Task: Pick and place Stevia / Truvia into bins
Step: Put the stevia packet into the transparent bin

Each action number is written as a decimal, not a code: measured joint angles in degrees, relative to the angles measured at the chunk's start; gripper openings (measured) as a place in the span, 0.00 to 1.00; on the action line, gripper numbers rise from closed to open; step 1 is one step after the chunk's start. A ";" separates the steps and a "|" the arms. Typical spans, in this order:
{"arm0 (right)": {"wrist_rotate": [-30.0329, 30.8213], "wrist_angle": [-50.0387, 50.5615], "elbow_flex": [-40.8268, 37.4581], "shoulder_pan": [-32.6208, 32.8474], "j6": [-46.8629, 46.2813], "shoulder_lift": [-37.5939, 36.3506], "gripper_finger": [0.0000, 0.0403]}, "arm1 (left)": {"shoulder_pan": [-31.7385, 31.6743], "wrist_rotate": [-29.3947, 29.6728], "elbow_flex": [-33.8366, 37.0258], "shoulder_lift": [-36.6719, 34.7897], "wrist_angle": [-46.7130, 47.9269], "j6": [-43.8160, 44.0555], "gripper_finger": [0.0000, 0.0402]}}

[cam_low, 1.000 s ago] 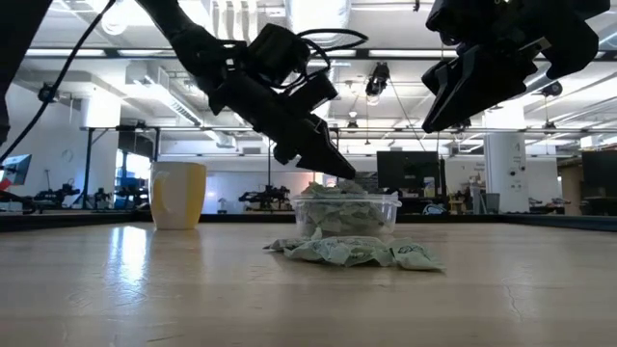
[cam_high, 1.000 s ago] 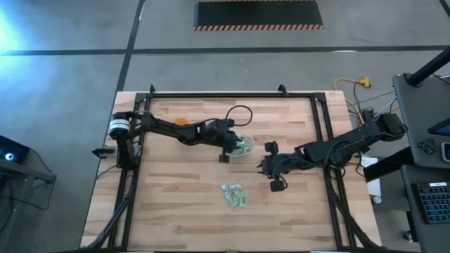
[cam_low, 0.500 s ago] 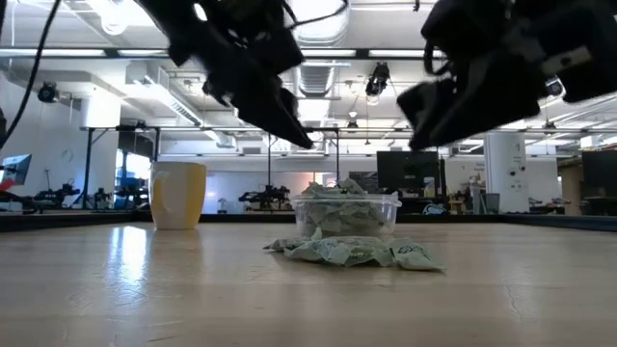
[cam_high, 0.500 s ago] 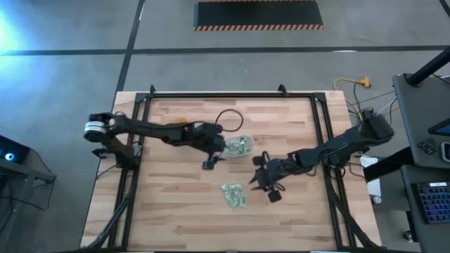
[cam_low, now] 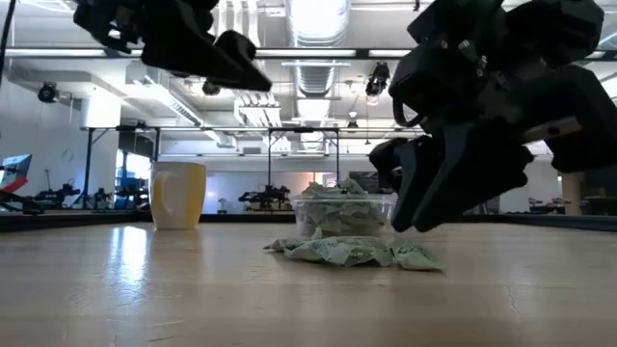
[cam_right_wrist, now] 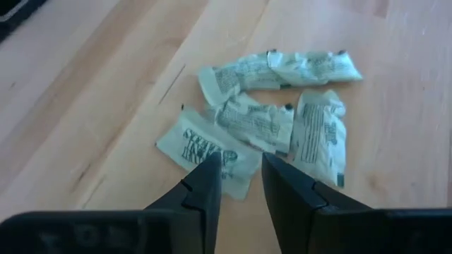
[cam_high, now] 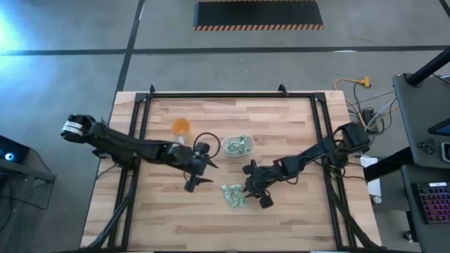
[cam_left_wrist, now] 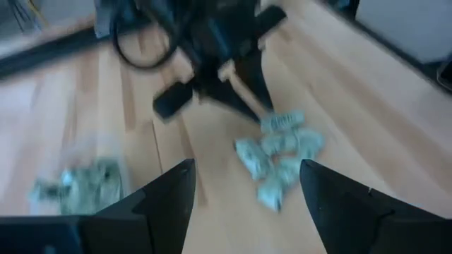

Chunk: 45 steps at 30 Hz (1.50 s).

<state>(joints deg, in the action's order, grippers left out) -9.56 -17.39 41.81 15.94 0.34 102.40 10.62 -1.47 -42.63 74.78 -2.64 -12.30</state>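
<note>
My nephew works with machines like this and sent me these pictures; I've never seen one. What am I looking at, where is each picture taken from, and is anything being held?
These are two dark robot arms at a wooden table, each ending in a two-finger gripper. One picture looks straight down from above, one looks level across the table top, and two come from cameras on the arms' wrists.

On the table lie a small pile of green-and-white sweetener packets, a clear tub already holding some, and an orange cup.

The right gripper hangs just over the pile, fingers slightly apart, gripping nothing yet. The left gripper is open and empty, beside the tub.
</note>
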 joint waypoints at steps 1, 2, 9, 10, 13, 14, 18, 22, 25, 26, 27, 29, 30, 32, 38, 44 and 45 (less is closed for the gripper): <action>-0.01 0.02 0.31 0.00 -0.15 -0.03 0.24 | 0.38 0.45 0.98 -0.92 -1.48 -0.03 0.59; -0.01 -0.18 0.56 0.02 -0.17 -0.03 0.24 | 0.76 0.83 2.35 -1.74 -1.10 -0.02 0.59; -0.13 -0.99 0.72 0.04 -2.15 0.60 0.29 | 1.01 2.03 5.80 -3.56 -4.90 1.32 0.59; -0.17 -1.63 0.86 0.04 -2.43 1.29 0.30 | 1.01 2.05 6.21 -4.02 -3.97 1.46 0.59; -2.30 -0.99 0.36 0.04 -3.81 2.03 0.33 | 1.06 2.03 6.22 -4.13 -4.65 1.55 0.59; -2.52 -1.90 0.73 0.07 -4.04 2.75 0.34 | 1.08 2.03 6.26 -4.43 -4.41 1.66 0.59; -2.72 -2.18 1.17 0.07 -4.81 4.21 0.39 | 1.06 2.02 6.16 -4.63 -4.45 2.07 0.59; -2.73 -1.32 1.15 0.07 -4.46 4.18 0.42 | 1.06 2.02 6.24 -4.72 -4.32 2.94 0.59; -2.51 -0.31 1.10 0.28 -4.34 3.77 0.40 | 1.11 2.02 6.25 -4.72 -4.39 2.95 0.59; -2.45 -0.17 1.12 0.31 -4.17 3.77 0.38 | 1.12 2.02 6.25 -4.72 -4.37 2.95 0.59; -2.45 -0.04 1.13 0.28 -3.98 3.77 0.35 | 1.12 2.00 6.25 -4.72 -4.39 2.95 0.59; -2.21 0.30 1.13 0.28 -3.32 3.75 0.29 | 1.12 2.00 6.27 -4.69 -4.34 2.97 0.59; -2.13 0.59 1.13 0.27 -2.97 3.63 0.26 | 1.12 2.00 6.25 -4.69 -4.34 2.97 0.59; -2.10 1.61 1.07 0.25 -2.55 3.14 0.18 | 1.12 2.00 6.25 -4.69 -4.36 2.97 0.59; -2.47 7.27 0.77 0.35 -1.44 -0.67 0.03 | 1.12 1.98 6.27 -4.69 -4.18 2.97 0.59; 7.49 12.76 0.83 0.30 1.59 -8.40 0.03 | 1.12 1.96 6.44 -4.30 -3.86 2.95 0.59; 10.53 13.89 0.83 0.23 2.48 -10.04 0.03 | 1.12 1.96 6.44 -4.30 -4.12 2.95 0.59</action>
<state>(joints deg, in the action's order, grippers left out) 0.97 -3.49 42.63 16.18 2.82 92.36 11.75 0.49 -36.18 70.48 -6.76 -9.34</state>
